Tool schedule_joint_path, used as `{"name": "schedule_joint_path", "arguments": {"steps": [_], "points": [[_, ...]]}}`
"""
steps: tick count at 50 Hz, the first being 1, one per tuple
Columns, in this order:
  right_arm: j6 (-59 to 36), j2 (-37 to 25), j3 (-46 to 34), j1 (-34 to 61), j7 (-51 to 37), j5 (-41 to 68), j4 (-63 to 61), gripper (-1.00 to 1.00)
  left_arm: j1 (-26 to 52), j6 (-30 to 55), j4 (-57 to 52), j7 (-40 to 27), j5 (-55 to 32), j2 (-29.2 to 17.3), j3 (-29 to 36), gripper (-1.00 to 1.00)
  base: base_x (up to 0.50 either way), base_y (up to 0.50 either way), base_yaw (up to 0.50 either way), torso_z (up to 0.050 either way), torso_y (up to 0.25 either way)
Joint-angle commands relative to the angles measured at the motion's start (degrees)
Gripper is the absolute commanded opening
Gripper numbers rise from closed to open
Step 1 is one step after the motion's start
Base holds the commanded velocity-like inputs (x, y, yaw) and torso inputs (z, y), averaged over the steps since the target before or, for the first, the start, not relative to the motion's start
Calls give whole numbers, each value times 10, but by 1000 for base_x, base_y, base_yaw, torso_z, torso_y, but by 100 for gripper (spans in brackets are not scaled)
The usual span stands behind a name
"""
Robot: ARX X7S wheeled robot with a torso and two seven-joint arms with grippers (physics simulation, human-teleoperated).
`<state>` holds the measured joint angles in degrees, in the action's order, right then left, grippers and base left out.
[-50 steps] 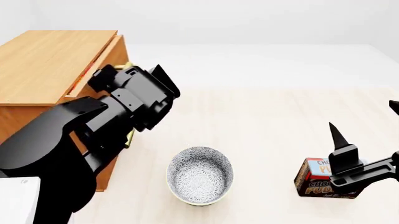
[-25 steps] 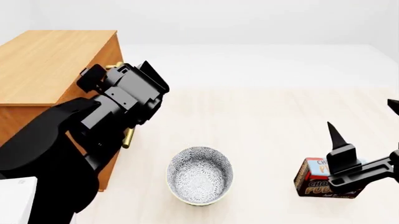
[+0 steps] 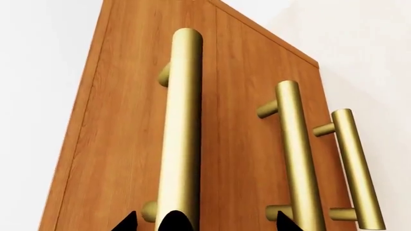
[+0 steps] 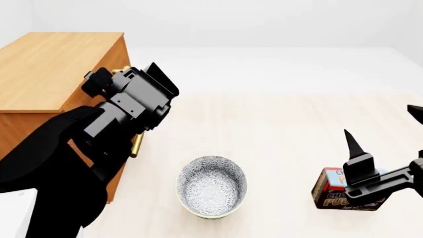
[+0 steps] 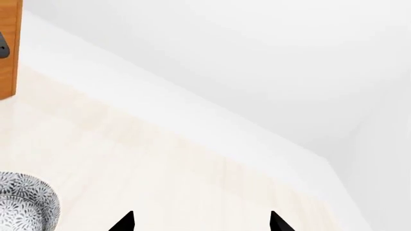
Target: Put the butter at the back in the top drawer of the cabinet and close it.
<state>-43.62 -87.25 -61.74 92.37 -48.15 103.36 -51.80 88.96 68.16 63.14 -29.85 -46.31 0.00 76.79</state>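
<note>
The left hand (image 3: 204,224), fingers spread around the brass bar handle (image 3: 182,130), faces the flush top drawer (image 3: 128,144) of the light-brown wooden cabinet (image 4: 49,69), handle axis crossing the finger gap; the butter carton is not visible; the right hand (image 5: 200,222), spread and empty, is well apart.

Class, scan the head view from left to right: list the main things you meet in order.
Light-brown wooden cabinet → black left hand → patterned grey-and-white bowl → brown-and-blue chocolate pudding box.
</note>
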Motion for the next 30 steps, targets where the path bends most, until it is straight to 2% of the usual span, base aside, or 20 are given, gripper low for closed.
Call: {"name": "schedule_joint_path", "arguments": {"steps": [1, 25, 30], "points": [[-1, -3, 3, 3, -2, 5, -3, 100, -11, -10, 45, -22, -22, 0, 55, 100, 13, 6, 8, 0, 0], [-10, -12, 20, 9, -8, 22, -14, 100, -13, 23, -51, -69, -58, -3, 77, 100, 1, 2, 3, 0, 0], [-10, -13, 21, 7, -8, 22, -13, 100, -22, 84, -212, -190, -117, -78, 12, 100, 0, 0, 0, 0, 0]]}}
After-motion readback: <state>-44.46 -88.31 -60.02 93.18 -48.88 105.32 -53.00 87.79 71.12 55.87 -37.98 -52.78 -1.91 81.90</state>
